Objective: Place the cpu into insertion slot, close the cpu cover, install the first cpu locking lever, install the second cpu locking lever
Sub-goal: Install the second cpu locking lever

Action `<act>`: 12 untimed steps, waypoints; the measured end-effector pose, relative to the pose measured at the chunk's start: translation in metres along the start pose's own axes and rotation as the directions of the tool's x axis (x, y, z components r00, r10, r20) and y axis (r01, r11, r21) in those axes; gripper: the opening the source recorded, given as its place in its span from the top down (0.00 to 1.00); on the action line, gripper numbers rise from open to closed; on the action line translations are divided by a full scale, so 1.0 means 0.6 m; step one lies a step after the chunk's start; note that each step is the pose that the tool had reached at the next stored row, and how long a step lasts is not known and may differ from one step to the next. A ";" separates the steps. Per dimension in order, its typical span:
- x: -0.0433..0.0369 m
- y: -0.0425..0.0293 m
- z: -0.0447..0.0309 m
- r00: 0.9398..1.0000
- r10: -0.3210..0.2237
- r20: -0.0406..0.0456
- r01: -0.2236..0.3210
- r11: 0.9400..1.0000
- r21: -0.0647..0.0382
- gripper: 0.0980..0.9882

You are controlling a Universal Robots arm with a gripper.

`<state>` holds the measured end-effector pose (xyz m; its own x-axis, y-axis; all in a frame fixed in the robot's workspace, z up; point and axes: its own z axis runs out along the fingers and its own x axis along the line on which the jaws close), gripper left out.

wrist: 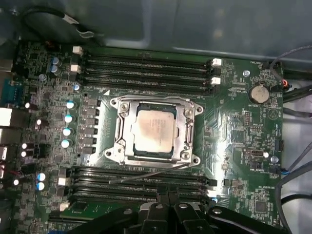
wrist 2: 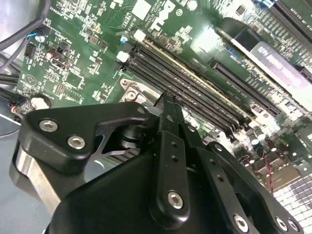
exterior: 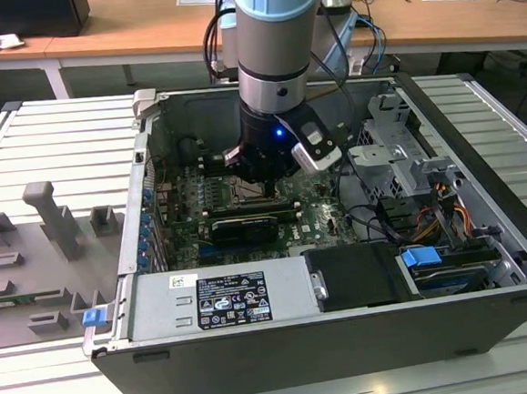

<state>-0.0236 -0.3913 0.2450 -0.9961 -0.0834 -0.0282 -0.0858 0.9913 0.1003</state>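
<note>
We are logging cpu (wrist: pixel 154 127) seated in slot (wrist: pixel 127 146), cover (wrist: pixel 187 127) down, one lever (wrist: pixel 146 174) unlatched, gripper (wrist: pixel 168 197) fingers clenched empty

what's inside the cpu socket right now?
The cpu sits in the insertion slot, its metal top showing through the window of the closed cpu cover. The socket contacts beneath are covered.

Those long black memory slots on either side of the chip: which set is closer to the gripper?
In the first wrist view, the bank of slots next to the gripper is closer; the other bank lies beyond the cpu.
</note>
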 end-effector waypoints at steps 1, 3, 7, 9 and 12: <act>0.001 -0.003 0.000 1.000 -0.002 0.000 0.002 1.000 -0.001 0.99; 0.005 -0.006 0.000 1.000 -0.010 0.000 0.010 1.000 -0.011 0.99; 0.011 -0.006 0.000 0.999 -0.034 0.005 0.034 0.996 -0.083 0.99; 0.012 -0.006 0.000 0.999 -0.049 0.005 0.049 0.994 -0.096 0.99; 0.012 -0.006 0.000 0.998 -0.059 0.004 0.059 0.994 -0.097 0.99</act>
<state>-0.0301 -0.3953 0.2444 -0.9892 -0.1413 -0.0383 -0.1461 0.9700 0.1944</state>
